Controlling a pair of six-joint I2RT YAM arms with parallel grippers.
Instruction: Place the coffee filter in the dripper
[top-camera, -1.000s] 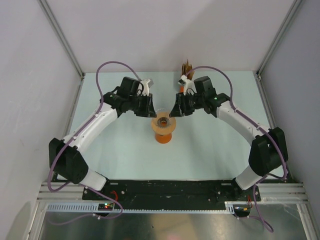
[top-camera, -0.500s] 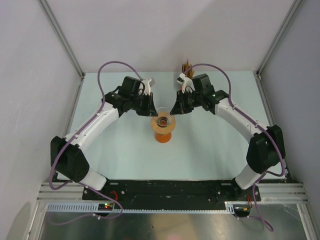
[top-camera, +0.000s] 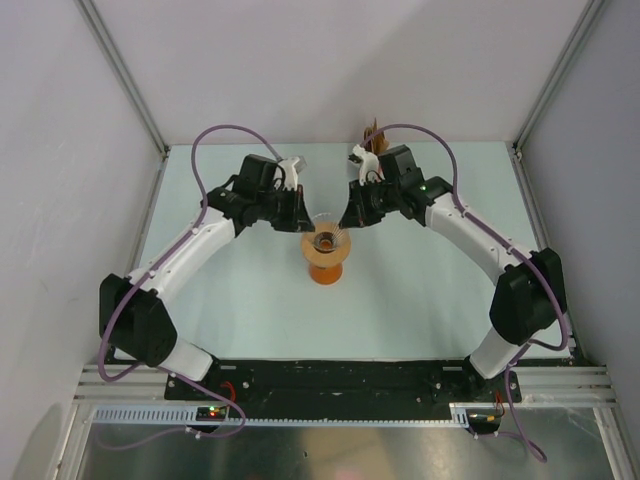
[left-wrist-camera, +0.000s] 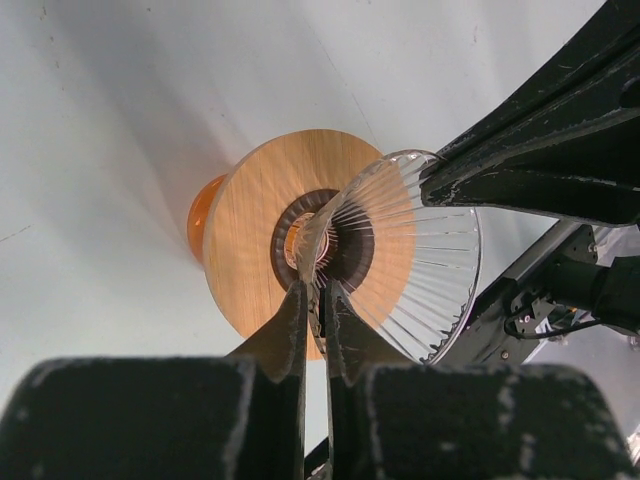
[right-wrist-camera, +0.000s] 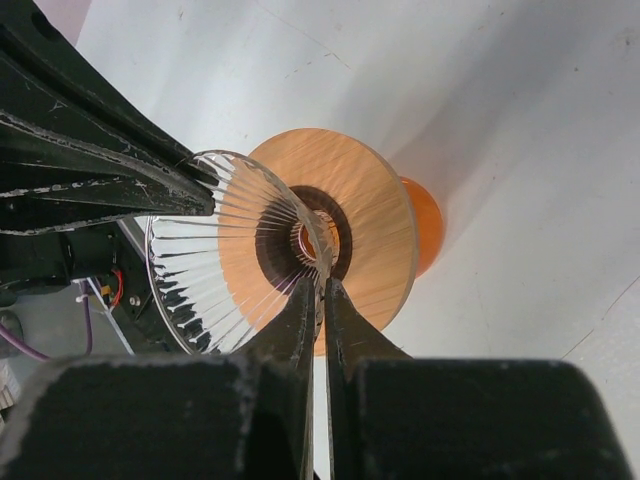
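Note:
The dripper (top-camera: 326, 238), a clear ribbed cone, stands between both grippers, in a flat tan disc (top-camera: 328, 254) that sits on the orange beaker (top-camera: 327, 272). My left gripper (top-camera: 306, 228) is shut on the dripper's left rim. My right gripper (top-camera: 346, 224) is shut on its right rim. In the left wrist view the jaws (left-wrist-camera: 318, 292) pinch the rim of the dripper (left-wrist-camera: 425, 265). In the right wrist view the jaws (right-wrist-camera: 322, 285) pinch the rim of the dripper (right-wrist-camera: 195, 265). The inside of the dripper shows no paper. No single coffee filter is in view.
A bunch of brown papers (top-camera: 373, 131) stands at the back of the table, behind my right wrist. The tan disc (left-wrist-camera: 250, 215) and orange beaker (left-wrist-camera: 202, 215) lie directly under the dripper. Grey walls close in the table on three sides.
Both grippers have shifted a little toward the back and nearer each other, moving the dripper, disc and beaker slightly that way. Both grippers have closed on the dripper.

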